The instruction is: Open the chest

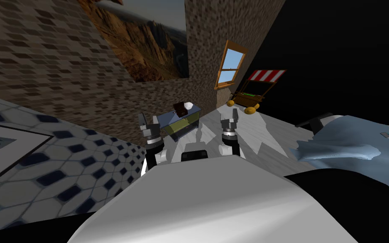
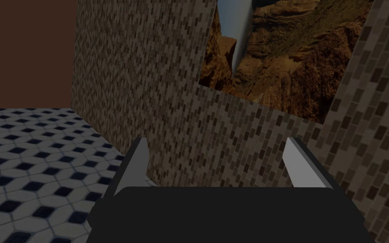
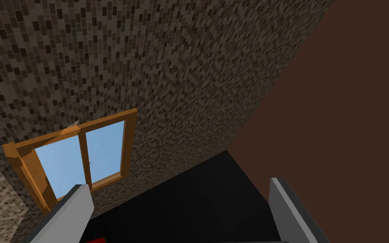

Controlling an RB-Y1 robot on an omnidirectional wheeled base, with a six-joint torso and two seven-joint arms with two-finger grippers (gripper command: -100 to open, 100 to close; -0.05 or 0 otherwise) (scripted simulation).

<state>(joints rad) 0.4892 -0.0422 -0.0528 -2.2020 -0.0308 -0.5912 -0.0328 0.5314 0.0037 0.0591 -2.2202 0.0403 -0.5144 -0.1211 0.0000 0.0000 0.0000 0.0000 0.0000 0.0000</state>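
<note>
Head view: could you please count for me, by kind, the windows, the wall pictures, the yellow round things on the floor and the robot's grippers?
window: 1
wall picture: 1
yellow round things: 3
grippers, the left gripper and the right gripper, both open: 2
Total: 7

Looks like a bedroom in a house. Has a bed (image 1: 354,145) with a soft blue cover, a wooden window (image 1: 230,64) and a big picture (image 1: 147,40) of rocks on a brick wall (image 1: 41,63).
</note>
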